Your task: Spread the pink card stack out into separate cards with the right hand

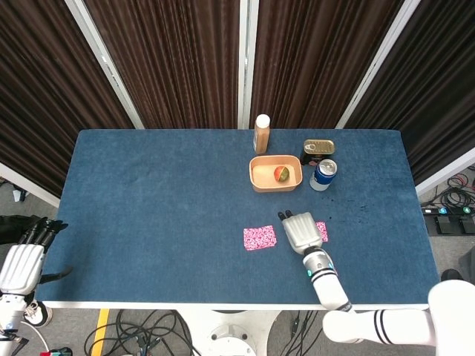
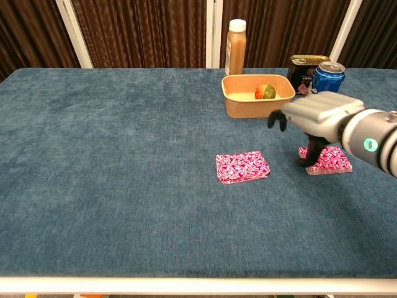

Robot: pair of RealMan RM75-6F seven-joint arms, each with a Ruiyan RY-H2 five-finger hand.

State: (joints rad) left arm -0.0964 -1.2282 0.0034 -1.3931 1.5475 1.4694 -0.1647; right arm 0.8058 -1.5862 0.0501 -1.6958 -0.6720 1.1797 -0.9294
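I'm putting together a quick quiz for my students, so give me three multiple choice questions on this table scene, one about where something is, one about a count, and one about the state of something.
1. Where is the right hand?
A. Over the right-hand pink cards
B. Inside the bowl
C. At the table's left edge

2. How many separate patches of pink cards lie on the table?
A. One
B. Two
C. Four

3. What is the state of the left pink card?
A. Held up in the air
B. Standing on edge
C. Lying flat, untouched

Answers:
1. A, its fingers point down at those cards in the chest view.
2. B, one patch lies left of the hand and one under it.
3. C, it lies flat on the cloth, apart from the hand.
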